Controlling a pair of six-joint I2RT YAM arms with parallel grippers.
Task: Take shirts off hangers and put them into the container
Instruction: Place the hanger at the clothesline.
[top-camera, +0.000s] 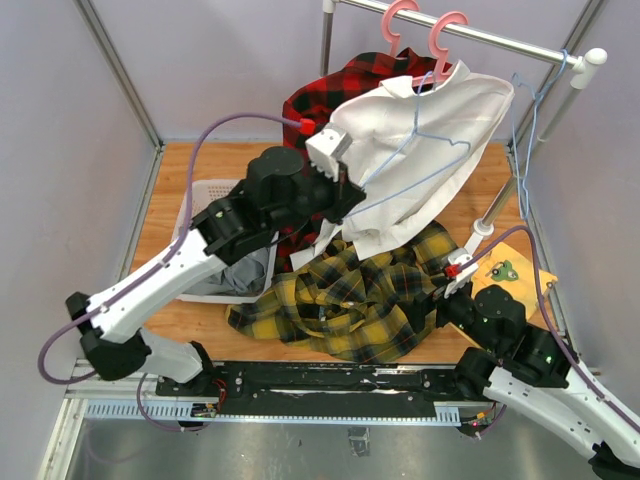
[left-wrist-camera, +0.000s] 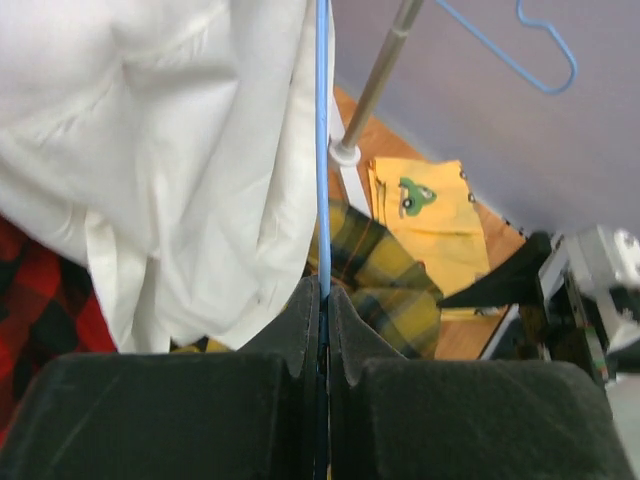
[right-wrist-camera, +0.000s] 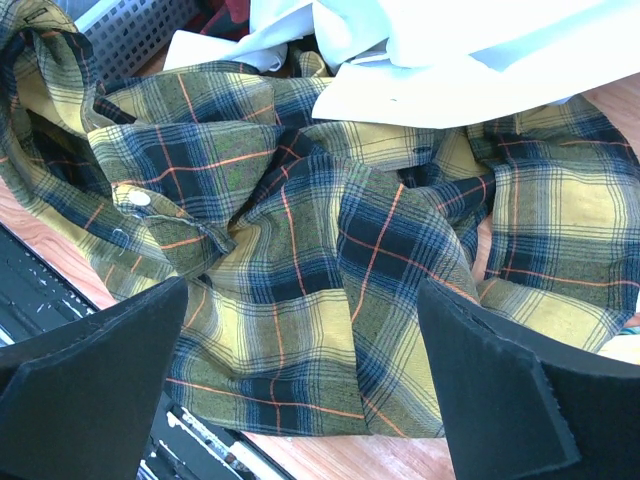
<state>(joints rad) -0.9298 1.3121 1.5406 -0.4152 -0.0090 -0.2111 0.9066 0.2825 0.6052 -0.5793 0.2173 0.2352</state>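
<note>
Left tool (left-wrist-camera: 323, 297); grey shirt (top-camera: 248, 271) in basket (top-camera: 204, 188)

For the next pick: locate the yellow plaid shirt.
The yellow plaid shirt lies at the table's near centre in the top view, below the white shirt, between the basket and the right gripper.

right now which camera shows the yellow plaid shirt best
Top external: nearly all of the yellow plaid shirt shows, heaped on the table. The right wrist view is filled with its folds close up, edges cut off. The left wrist view catches only a strip of it below the white shirt.
</note>
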